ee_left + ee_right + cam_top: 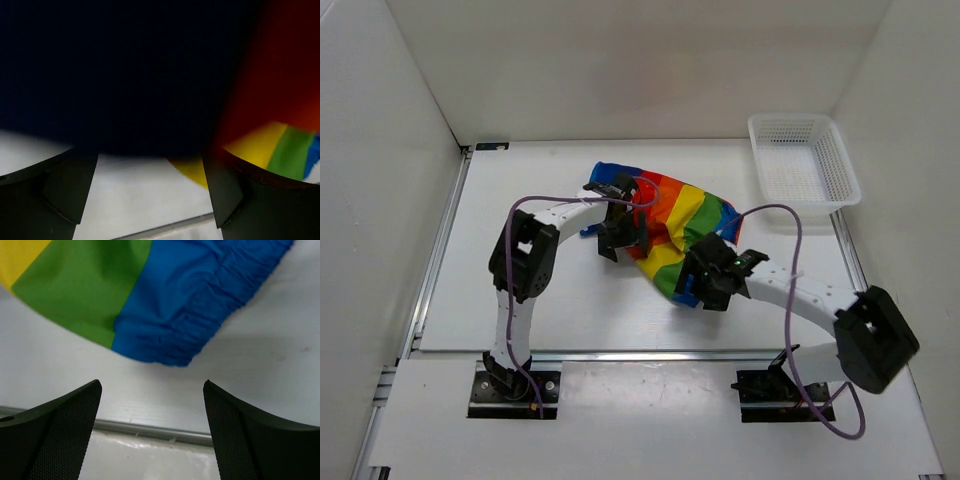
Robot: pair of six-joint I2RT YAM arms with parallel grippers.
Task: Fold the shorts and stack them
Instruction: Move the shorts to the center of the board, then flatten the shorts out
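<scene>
White table (570,310) inside a white-walled box, seen from the top camera. Rainbow shorts (675,215) lie bunched near the middle, not folded flat.

Left gripper (620,238) hangs over the left side of the shorts, on the blue and red stripes. In the left wrist view its fingers (70,192) are spread wide, with bare table and a sliver of yellow cloth between them. Dark blue cloth fills the frame just ahead of the tips, very close and blurred. Red, yellow, green and blue stripes run off to that hand's right. No cloth is pinched between the fingers.

Right gripper (705,283) sits at the near right corner of the shorts. In the right wrist view its fingers (65,430) are wide apart, with only white table between them. The gathered blue edge of the shorts lies just ahead of the tips, not touching them. Green sits to the left of that blue, and yellow is at the far left corner. This hand holds nothing. A metal strip (150,430) runs across the table below the fingertips.

White mesh basket (758,155) stands well beyond the right hand, at the far right corner, apart from the shorts.
</scene>
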